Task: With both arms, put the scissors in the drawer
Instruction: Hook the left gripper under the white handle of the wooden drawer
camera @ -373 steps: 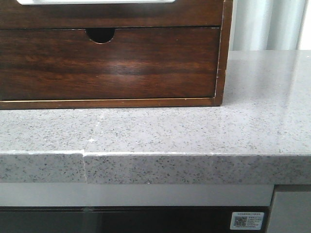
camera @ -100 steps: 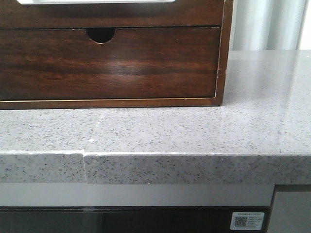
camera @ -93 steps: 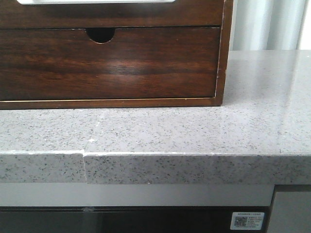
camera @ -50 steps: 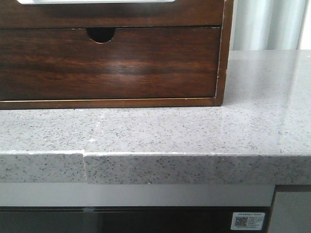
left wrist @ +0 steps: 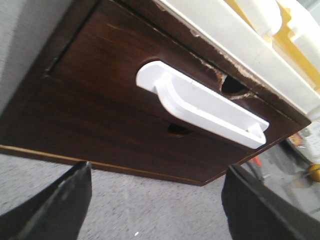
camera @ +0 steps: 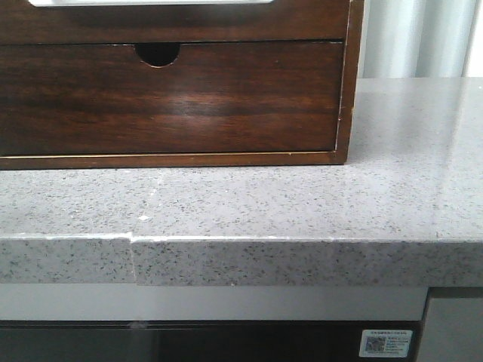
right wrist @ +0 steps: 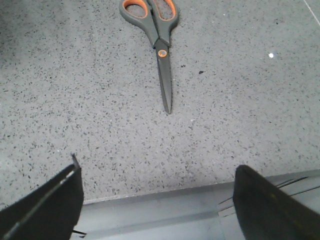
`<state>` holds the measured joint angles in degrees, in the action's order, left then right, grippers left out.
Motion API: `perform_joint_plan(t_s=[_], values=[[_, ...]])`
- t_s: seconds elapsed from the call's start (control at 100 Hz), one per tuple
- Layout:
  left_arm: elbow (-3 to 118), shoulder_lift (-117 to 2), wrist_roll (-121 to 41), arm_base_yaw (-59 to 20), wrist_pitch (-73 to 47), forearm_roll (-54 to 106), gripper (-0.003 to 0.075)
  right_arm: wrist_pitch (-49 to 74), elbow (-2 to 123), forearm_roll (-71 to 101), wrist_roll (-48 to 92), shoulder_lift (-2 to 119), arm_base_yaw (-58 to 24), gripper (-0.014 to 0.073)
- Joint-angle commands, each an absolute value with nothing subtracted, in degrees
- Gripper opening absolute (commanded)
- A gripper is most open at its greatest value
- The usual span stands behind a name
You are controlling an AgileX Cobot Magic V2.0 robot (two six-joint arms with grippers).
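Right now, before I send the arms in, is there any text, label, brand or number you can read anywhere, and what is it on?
Nothing can be read.
White sticker with a QR code, on the dark panel below the countertop: its print is too small to read.
Scissors: no visible brand or marking.
Drawer and its white handle: no text.

Wood, speckled stone and plastic

The drawer (left wrist: 125,75) front is dark brown wood with a glossy finish and chipped, rough top edges, carrying a smooth white plastic handle (left wrist: 200,103); the notched drawer (camera: 170,98) below shows streaked grain under a shiny varnish. The countertop (camera: 302,204) looks like grey speckled stone, smooth with a slight sheen. The scissors (right wrist: 158,45) have matt dark grey plastic handles with orange lining and dull dark metal blades.
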<state>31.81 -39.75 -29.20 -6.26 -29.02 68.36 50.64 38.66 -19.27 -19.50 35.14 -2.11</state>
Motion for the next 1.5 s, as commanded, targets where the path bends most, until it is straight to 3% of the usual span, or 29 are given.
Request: perform_joint_plan(t_s=[0.0,0.1,0.3,0.63,0.87,1.08,1.49], values=[[33.8,-43.7,-40.2,-6.1,-28.3,83.4,0.0510,49.2,42.3,-21.3,-19.8,37.8,-1.7,0.0514],[33.8,-48.0,-50.0,-6.1,-31.4,92.6,0.0510,50.5,44.6,-21.3,-19.8,40.4,-1.7,0.0472],[33.9,-55.5,-59.6,-6.1,-38.9,105.4,0.0510,51.7,47.7,-21.6,-19.8,42.9,-1.6,0.0470],[37.7,-64.0,-62.0,-6.1,-48.0,107.1,0.0510,52.5,51.9,-21.2,-17.4,51.1,-1.3,0.0470],[40.0,-65.1,-62.0,-5.9,-48.5,107.1,0.0510,51.5,52.5,-14.5,-8.5,53.6,9.2,0.0470],[40.2,-65.1,-61.6,-5.9,-47.1,107.1,0.0510,51.8,52.5,7.4,8.7,54.1,21.8,0.0470],[43.9,-69.8,-55.5,-5.9,-47.8,107.1,0.0508,50.7,52.5,8.6,11.4,54.1,22.3,0.0470]])
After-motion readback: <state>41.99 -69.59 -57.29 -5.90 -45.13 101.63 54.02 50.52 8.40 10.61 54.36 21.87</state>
